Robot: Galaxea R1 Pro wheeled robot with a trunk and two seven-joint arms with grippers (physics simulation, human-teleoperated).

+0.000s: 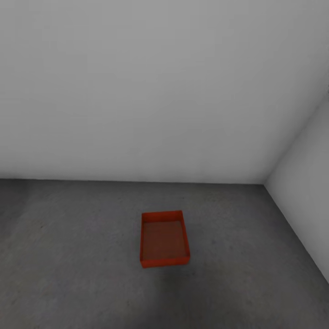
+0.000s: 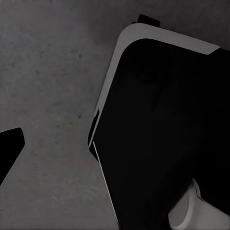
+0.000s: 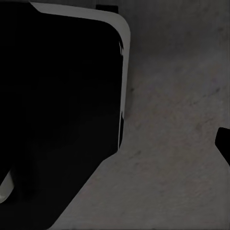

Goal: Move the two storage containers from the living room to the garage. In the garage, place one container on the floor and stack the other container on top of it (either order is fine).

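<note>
Head view: a single orange-red rectangular open-top storage container point(image 1: 163, 238) with low straight walls and a finely ribbed base sits upright on the dark grey, rough, speckled concrete floor point(image 1: 68, 256) of a bare room. The bin holds nothing, its inside bottom plainly visible. It rests well out from the plain white back wall point(image 1: 151, 91), with a second white wall point(image 1: 306, 192) meeting that one in a corner to the robot's right. A faint shadow lies on the concrete just in front of the bin.

Left wrist view: a large, smooth black body with a rounded pale grey rim point(image 2: 158, 139), apparently the robot's own base, looms over the same mottled concrete. A dark fingertip point(image 2: 8, 151) juts in at the frame's edge; how far the left hand is open, or whether it holds anything, cannot be told.

Right wrist view: the black, grey-edged body point(image 3: 57, 110) again stands above gritty concrete. A sliver of dark fingertip point(image 3: 224, 143) shows at the edge; the right hand's opening cannot be told either.
</note>
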